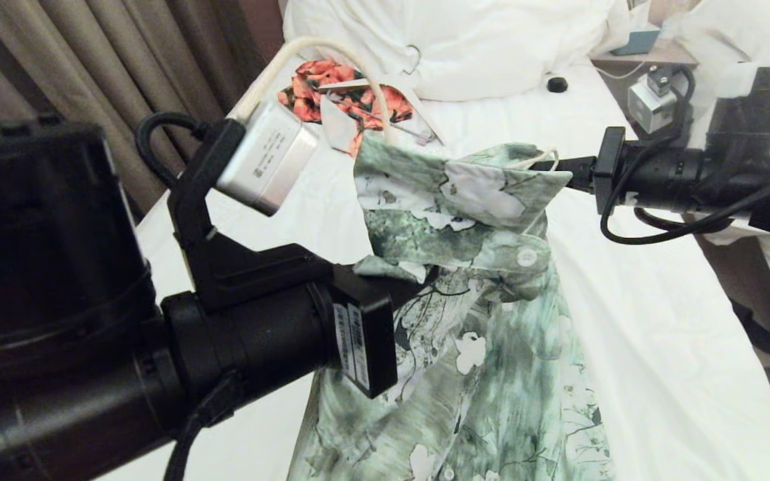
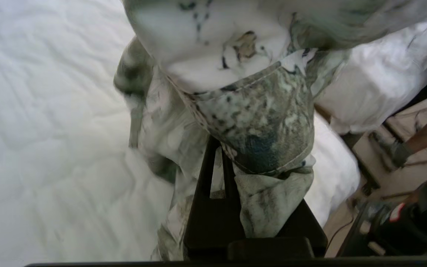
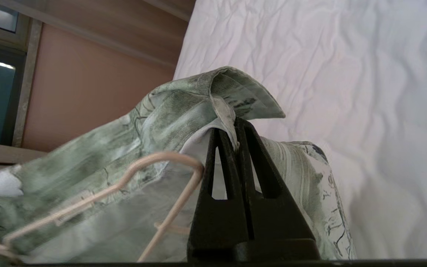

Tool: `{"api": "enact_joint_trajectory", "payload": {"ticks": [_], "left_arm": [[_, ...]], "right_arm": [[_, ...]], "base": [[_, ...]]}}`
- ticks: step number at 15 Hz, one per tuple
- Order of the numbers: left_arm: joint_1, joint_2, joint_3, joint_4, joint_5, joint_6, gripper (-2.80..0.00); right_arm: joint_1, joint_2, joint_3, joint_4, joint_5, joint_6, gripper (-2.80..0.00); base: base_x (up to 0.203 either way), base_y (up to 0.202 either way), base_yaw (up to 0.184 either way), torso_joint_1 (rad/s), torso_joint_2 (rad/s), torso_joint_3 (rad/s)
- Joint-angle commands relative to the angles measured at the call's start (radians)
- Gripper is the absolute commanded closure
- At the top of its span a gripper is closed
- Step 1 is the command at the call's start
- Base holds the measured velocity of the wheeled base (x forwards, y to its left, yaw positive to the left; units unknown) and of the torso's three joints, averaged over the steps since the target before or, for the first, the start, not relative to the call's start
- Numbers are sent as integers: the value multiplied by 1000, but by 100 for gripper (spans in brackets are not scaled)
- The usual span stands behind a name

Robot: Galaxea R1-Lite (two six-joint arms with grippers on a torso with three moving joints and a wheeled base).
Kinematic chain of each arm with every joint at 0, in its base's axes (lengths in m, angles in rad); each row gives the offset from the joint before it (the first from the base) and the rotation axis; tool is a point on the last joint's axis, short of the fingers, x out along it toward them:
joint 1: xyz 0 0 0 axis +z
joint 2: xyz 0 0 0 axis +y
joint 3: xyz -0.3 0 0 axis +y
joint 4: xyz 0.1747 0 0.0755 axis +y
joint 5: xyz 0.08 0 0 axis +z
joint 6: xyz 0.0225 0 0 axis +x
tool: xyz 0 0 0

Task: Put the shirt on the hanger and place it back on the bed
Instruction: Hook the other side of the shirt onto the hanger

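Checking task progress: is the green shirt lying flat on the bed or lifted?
Lifted. The shirt hangs between the left hand and right hand, both shut on it; its lower part drapes toward the bed.

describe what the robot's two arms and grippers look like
Both arms are matte black cylinders with looping black cables. The left gripper and right gripper have slim black tapered fingers with slotted cut-outs. Each wrist carries a silver boxy camera; the left wrist bears a white label.

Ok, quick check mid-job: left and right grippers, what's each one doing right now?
Left gripper: closed on the shirt, lifted above the bed.
Right gripper: closed on the shirt's collar edge, right beside the hanger.
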Motion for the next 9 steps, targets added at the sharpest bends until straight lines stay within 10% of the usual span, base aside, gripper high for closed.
{"api": "enact_joint_trajectory", "payload": {"ticks": [1, 9], "left_arm": [[13, 3, 37, -5, 3, -1, 0], [89, -47, 93, -3, 1, 30, 0]], "right_arm": [[4, 1, 0, -1, 4, 3, 0], [10, 15, 10, 9, 4, 3, 0]], "base": [[0, 0, 0, 0, 0, 0], [0, 0, 0, 0, 0, 0]]}}
